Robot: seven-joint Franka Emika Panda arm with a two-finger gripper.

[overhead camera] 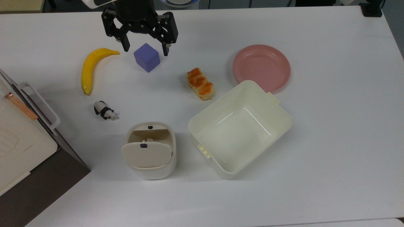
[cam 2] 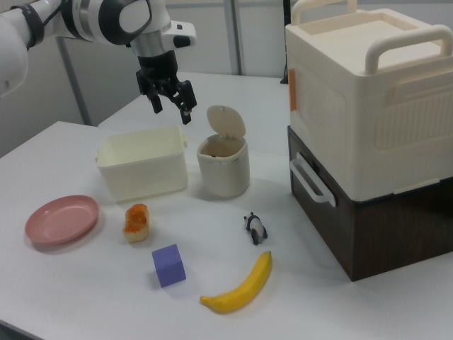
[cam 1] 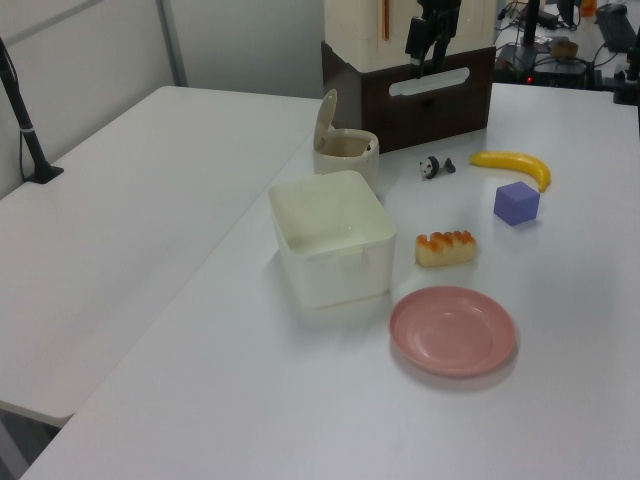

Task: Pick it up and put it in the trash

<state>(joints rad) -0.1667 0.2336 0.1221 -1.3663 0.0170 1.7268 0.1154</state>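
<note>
The trash [overhead camera: 151, 170] is a small cream bin near the front of the table, its flap lid [overhead camera: 145, 154] swung open. A bit of the whitish paper wad [overhead camera: 149, 139] shows inside the bin's opening, behind the lid. My gripper [overhead camera: 146, 50] hangs open and empty high over the purple cube [overhead camera: 146, 58], far from the bin. In the right view the gripper [cam 2: 172, 112] is in the air to the left of the bin [cam 2: 223, 170], above the cream tub. In the left view the gripper [cam 1: 423, 55] shows dark against the cream box behind the bin [cam 1: 345, 152].
On the table lie a banana [overhead camera: 90, 67], a panda figurine [overhead camera: 104, 111], a glazed bread roll [overhead camera: 200, 83] and a pink plate [overhead camera: 261, 67]. A large cream tub [overhead camera: 217, 103] stands right of the bin. A cream box on a dark base [overhead camera: 19, 142] fills the top view's left edge.
</note>
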